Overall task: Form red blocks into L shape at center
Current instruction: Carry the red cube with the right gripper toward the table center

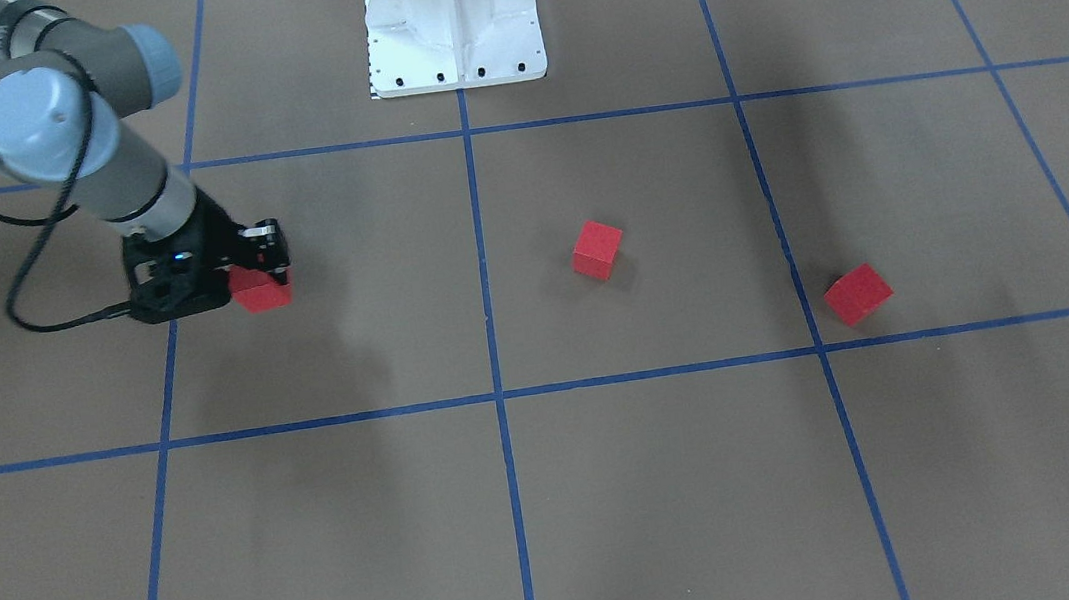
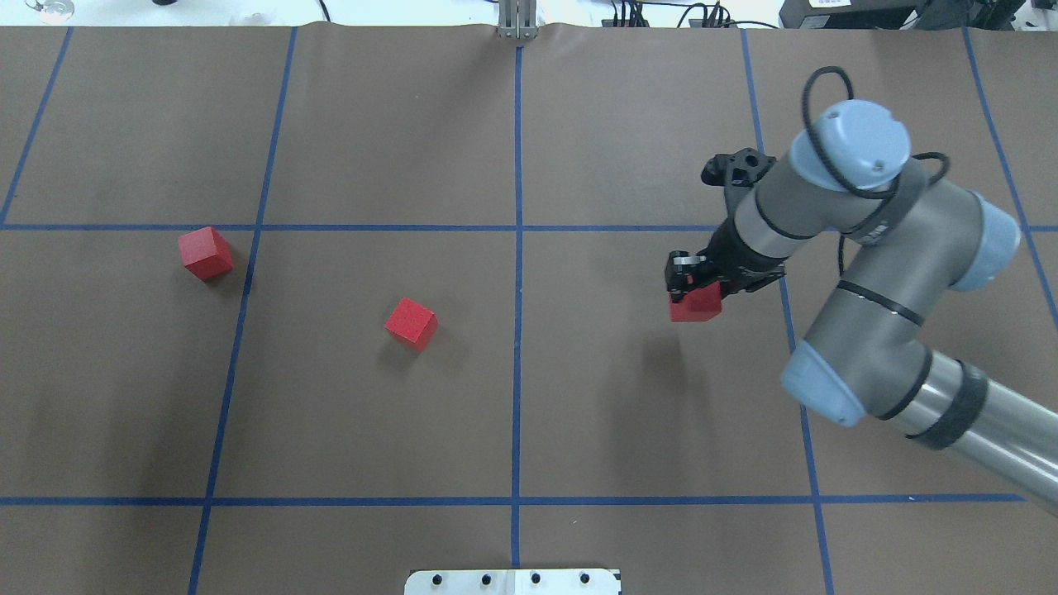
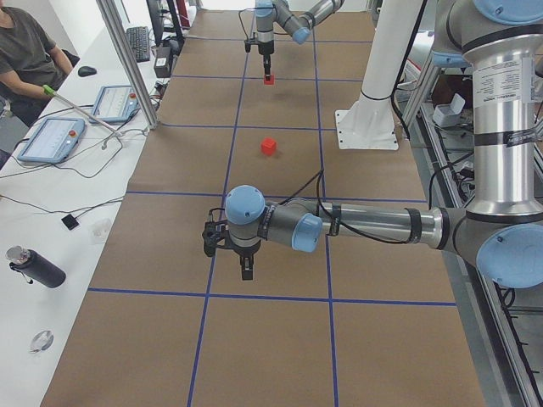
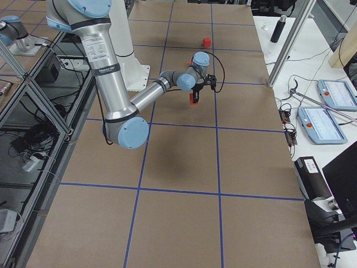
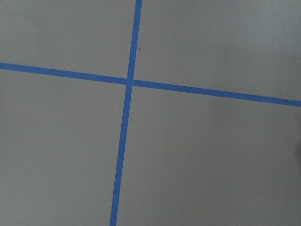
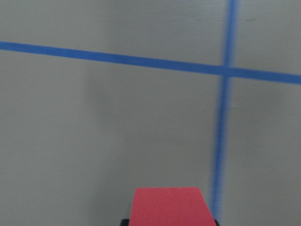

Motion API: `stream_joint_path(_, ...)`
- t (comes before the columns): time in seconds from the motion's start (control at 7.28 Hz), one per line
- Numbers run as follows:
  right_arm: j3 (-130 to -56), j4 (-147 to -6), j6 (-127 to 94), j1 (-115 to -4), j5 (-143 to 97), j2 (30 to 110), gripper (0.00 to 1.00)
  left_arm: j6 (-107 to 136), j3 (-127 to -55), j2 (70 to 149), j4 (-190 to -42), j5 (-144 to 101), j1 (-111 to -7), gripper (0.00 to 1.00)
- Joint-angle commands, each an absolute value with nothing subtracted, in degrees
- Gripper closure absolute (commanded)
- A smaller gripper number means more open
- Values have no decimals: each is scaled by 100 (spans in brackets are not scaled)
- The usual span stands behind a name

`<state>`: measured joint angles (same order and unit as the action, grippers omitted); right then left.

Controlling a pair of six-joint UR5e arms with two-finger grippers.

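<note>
My right gripper is shut on a red block and holds it above the brown surface, right of the central blue tape line. The held block also shows in the front view and at the bottom of the right wrist view. A second red block lies left of the central line. The third red block lies farther left, beside another tape line. My left gripper points down over the surface; I cannot tell whether it is open.
The white robot base plate sits at the near edge of the overhead view. The left wrist view shows only a tape crossing. An operator and tablets are beside the table in the exterior left view.
</note>
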<state>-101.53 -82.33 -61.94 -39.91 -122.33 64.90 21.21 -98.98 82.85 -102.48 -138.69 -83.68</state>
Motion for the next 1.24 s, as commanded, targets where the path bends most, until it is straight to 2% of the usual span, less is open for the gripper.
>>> stream_joint_path(0.0,-9260,-8892,-6934,-3439,-11884,4920,100,2109,-9774,8297,-10257,-13869,-8245,0)
stream_joint_path(0.41,-8405,-8877,-7259,-2963,-11488,4124,100,2109,-9650,8323,-10248,-13869,-8174,0)
stream_joint_path(1.1,-8051,-8666,-7242,-2883,-11364,4122,100,2118,-9642,8350,-10257,-13878,-8174,0)
